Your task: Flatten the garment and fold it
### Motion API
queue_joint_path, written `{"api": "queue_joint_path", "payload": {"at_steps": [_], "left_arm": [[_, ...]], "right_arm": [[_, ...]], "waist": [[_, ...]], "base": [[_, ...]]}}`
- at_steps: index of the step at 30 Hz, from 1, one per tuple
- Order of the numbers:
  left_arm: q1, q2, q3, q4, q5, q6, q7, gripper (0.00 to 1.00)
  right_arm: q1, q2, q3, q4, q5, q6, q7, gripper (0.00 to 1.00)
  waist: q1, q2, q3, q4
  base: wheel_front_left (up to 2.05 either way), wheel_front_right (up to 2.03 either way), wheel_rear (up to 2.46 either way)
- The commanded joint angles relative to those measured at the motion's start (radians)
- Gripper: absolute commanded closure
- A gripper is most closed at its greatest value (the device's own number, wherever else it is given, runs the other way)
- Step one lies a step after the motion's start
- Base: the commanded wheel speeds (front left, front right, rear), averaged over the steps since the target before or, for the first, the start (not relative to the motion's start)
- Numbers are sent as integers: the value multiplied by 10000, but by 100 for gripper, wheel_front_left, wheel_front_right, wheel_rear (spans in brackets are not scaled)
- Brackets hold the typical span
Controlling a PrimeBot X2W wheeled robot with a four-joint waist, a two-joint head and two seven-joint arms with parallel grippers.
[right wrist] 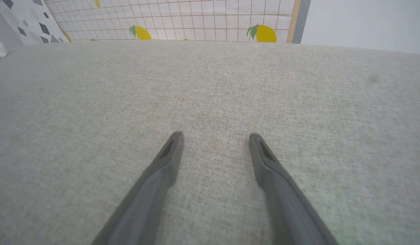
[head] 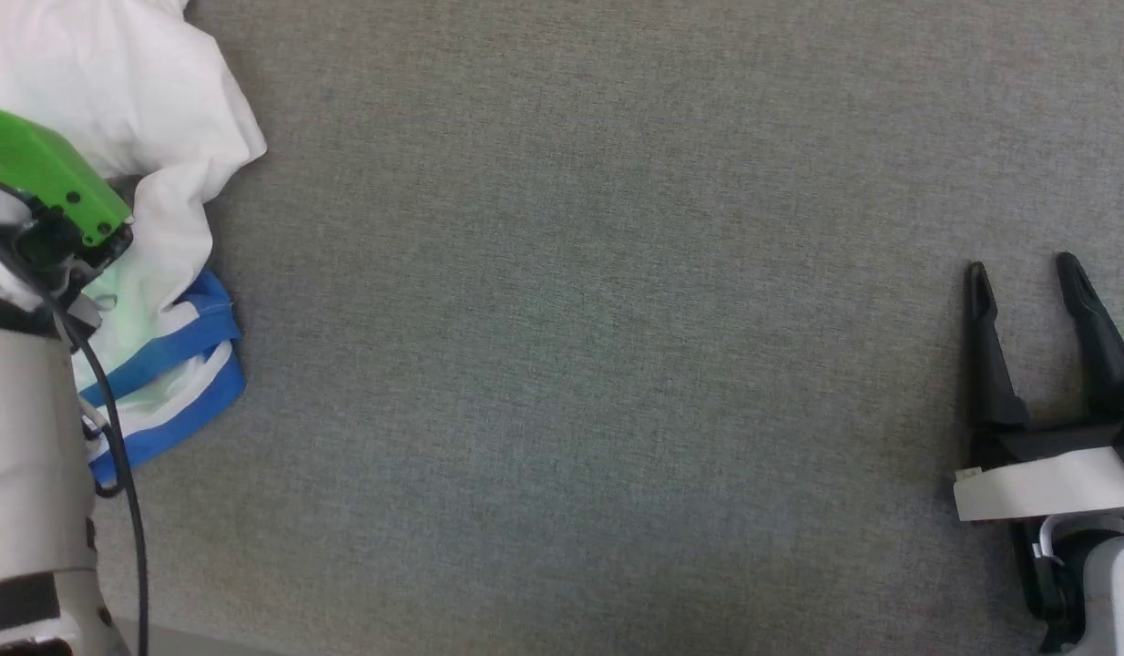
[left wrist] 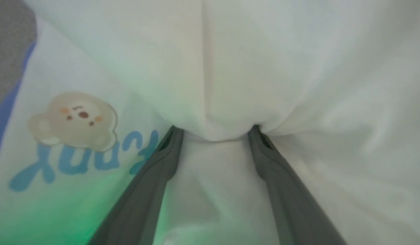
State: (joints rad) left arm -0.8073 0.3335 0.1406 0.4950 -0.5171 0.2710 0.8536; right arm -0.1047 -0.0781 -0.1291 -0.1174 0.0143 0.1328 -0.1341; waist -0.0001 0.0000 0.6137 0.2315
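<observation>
"Holding anything at the moment?"

"Nothing is pinched. My left pincer (left wrist: 215, 131) is spread wide, its two dark fingers (left wrist: 152, 190) nosed into the garment (left wrist: 298, 68). A soft white fold bulges between the tips."

"Where does the garment lie?"

"Bunched in a heap at the far left of the grey cloth-covered surface (head: 571, 364), as my head sees it: white folds above, blue bands below. My left forearm (head: 25, 456) and its green wrist cover (head: 43, 173) reach over the heap's edge. Close up, just left of my left finger, a small tan cartoon bear face (left wrist: 74, 117) touches blue lettering (left wrist: 84, 161) that reads upside down in my wrist view."

"And your other arm?"

"My right pincer (head: 1023, 264) is spread too, over bare surface at the far right, well apart from the garment. Beyond the surface's far edge stands a checked panel (right wrist: 196, 20) printed with lemons."
</observation>
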Motion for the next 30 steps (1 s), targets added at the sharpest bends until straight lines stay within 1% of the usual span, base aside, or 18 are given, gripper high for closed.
{"api": "queue_joint_path", "payload": {"at_steps": [1, 2, 4, 8, 10, 12, 15, 17, 20, 21, 24, 27, 30], "left_arm": [[646, -605, -85, 308, -240, -230, -286, 76], [674, -585, -4, 302, -248, -287, -605, 100], [708, -451, 154, 370, -160, -303, -1282, 100], [575, -281, 669, 472, -98, -250, -3026, 100], [403, -239, 874, 531, -165, -363, -3735, 100], [160, -191, 989, 501, -270, -650, -4328, 100], [-289, 62, 843, 278, -204, -1332, -5109, 100], [-645, 235, 769, 94, -146, -1621, -5493, 100], [-1260, 324, 658, -250, -233, -1934, -5627, 100], [-1948, 314, 328, -787, -237, -2222, -5542, 100], [-2600, 238, -49, -1240, -236, -2446, -5327, 100], [-3336, 35, -473, -1544, -312, -2705, -5073, 100], [-3905, -514, -928, -1786, -554, -2893, -4766, 100]], "right_arm": [[-54, -90, -100, 462, 23, -21, 199, 0], [-52, -85, -84, 482, 27, -21, 194, 0], [-52, -68, -51, 557, 51, -21, 187, 0], [-35, -23, -16, 805, 76, -21, 127, 0], [-4, 22, -6, 951, 93, -21, 81, 0], [29, 59, 7, 1143, 138, -21, 4, 0], [66, 126, 51, 1463, 180, -21, -122, 0], [93, 173, 99, 1689, 219, -21, -220, 0], [106, 229, 160, 2029, 296, -21, -377, 0], [88, 262, 218, 2400, 409, -21, -546, 0], [83, 273, 300, 2783, 686, -21, -722, 0], [68, 275, 363, 3203, 988, -21, -901, 0], [49, 276, 372, 3534, 1165, -21, -1040, 0]], "waist": [[1, 0, -94, 48], [1, 0, -167, 54], [1, 0, -351, 64], [1, 0, -854, 140], [1, 0, -1173, 199], [1, 0, -1514, 251], [1, 0, -2075, 294], [1, 0, -2432, 275], [1, 0, -2927, 182], [1, 0, -3393, 7], [1, 0, -3787, -225], [1, 0, -4144, -553], [1, 0, -4402, -908]], "base": [[0, 0, 0], [0, 0, 0], [0, 0, 0], [0, 0, 0], [0, 0, 0], [0, 0, 0], [0, 0, 0], [0, 0, 0], [0, 0, 0], [0, 0, 0], [0, 0, 0], [0, 0, 0], [0, 0, 0]]}}
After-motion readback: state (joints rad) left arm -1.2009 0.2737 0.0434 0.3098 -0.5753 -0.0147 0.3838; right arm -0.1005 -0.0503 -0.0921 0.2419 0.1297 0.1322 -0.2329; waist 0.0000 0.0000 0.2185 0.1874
